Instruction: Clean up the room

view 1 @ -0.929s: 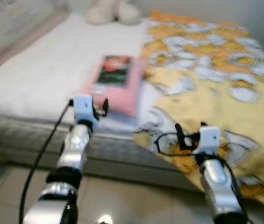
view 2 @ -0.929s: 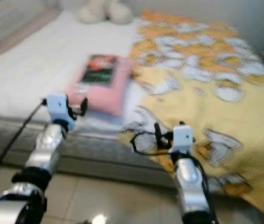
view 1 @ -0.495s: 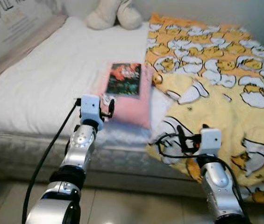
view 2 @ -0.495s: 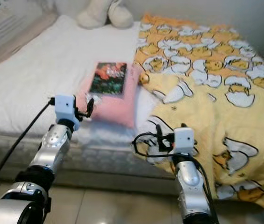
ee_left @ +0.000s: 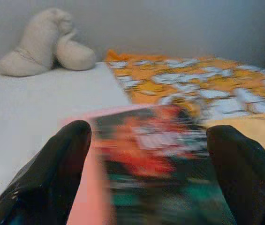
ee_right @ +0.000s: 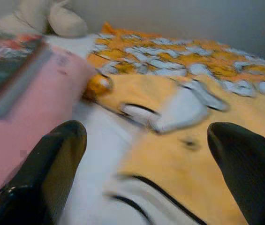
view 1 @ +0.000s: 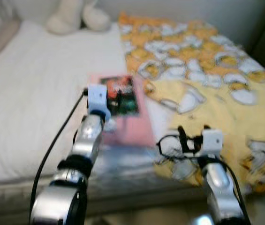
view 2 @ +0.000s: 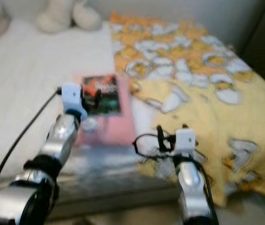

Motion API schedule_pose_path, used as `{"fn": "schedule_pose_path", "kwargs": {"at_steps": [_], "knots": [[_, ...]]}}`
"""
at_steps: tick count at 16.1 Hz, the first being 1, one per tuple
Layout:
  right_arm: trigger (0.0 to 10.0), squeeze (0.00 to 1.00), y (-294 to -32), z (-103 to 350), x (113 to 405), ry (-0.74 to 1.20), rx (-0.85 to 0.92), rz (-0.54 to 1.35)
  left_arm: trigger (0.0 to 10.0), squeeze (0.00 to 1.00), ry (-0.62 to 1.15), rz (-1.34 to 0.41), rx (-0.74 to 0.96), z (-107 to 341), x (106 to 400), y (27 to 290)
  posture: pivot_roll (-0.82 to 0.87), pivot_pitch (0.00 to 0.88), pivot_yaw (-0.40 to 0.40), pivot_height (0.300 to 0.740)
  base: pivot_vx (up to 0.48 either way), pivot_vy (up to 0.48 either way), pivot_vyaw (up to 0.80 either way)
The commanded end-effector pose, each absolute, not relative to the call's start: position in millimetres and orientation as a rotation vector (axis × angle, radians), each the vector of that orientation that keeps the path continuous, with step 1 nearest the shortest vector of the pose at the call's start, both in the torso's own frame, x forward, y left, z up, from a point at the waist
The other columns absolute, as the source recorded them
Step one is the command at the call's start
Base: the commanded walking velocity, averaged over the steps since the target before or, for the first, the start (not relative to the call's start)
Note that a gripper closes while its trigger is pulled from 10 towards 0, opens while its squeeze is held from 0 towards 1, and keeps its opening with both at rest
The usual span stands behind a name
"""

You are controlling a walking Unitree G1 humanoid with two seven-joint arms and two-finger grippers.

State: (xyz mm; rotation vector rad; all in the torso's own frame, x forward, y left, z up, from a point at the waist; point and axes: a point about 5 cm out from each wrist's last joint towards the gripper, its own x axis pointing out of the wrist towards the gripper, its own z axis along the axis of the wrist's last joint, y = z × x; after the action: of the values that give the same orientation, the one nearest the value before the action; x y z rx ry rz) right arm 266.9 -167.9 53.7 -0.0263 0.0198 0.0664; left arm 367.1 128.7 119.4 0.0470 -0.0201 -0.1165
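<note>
The left hand gapes wide over a red-and-green book [view 1: 122,95] on pink pillow [view 1: 131,127].

No readable text — everything was blurred.
The book [view 1: 121,95] on the pink pillow [view 1: 131,126] carried a pale title patch — its letters could not be made out.

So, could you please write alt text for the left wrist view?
Blurred view along the left gripper, its two black fingers spread open before a book lying on a pink pillow. Behind, a white bed, a cream plush toy and a yellow patterned blanket.
</note>
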Motion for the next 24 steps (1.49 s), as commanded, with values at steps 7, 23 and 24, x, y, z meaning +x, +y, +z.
{"fn": "schedule_pose_path", "kwargs": {"at_steps": [7,23,24], "knots": [[10.0,0.00,-171.8,52.6,256.2,0.034,-0.047,0.075,10.0,0.00,0.183,-0.133,-0.063,118.8,384.0,110.1,-0.06,0.000,0.037,0.740,0.000,0.000,0.00],[10.0,0.00,-175.9,46.9,212.3,0.108,-0.068,0.073,10.0,0.00,0.291,0.043,0.102,95.8,375.6,114.1,-0.16,0.000,0.024,0.740,0.000,0.000,0.00],[10.0,0.00,-176.3,46.8,211.1,0.111,-0.068,0.072,10.0,0.00,0.309,0.035,0.095,92.0,373.6,112.5,-0.17,0.000,0.024,0.740,0.000,0.000,0.00]]}}
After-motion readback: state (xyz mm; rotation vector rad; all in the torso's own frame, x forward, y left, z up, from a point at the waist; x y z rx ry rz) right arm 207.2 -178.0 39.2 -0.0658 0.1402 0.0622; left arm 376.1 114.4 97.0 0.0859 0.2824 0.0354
